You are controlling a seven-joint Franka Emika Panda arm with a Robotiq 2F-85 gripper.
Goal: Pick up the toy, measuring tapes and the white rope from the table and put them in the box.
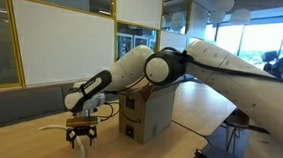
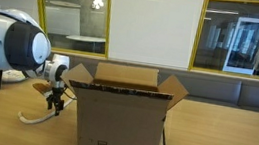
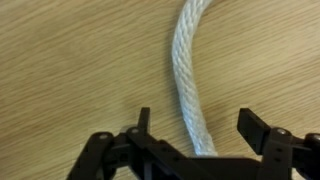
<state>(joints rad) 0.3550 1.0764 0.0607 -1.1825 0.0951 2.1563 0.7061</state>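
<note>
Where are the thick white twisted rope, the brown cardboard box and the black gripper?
Thick white twisted rope (image 3: 187,80): wrist view, mid-curve.
Brown cardboard box (image 2: 113,121): in an exterior view, front wall.
Black gripper (image 3: 194,120): wrist view, midway between its fingertips.

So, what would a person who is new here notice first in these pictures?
The large white arm fills an exterior view, bending down beside the brown box that stands on the wooden table. In the wrist view, the tool hangs open over the table, with the thick white rope running between its jaws.
</note>
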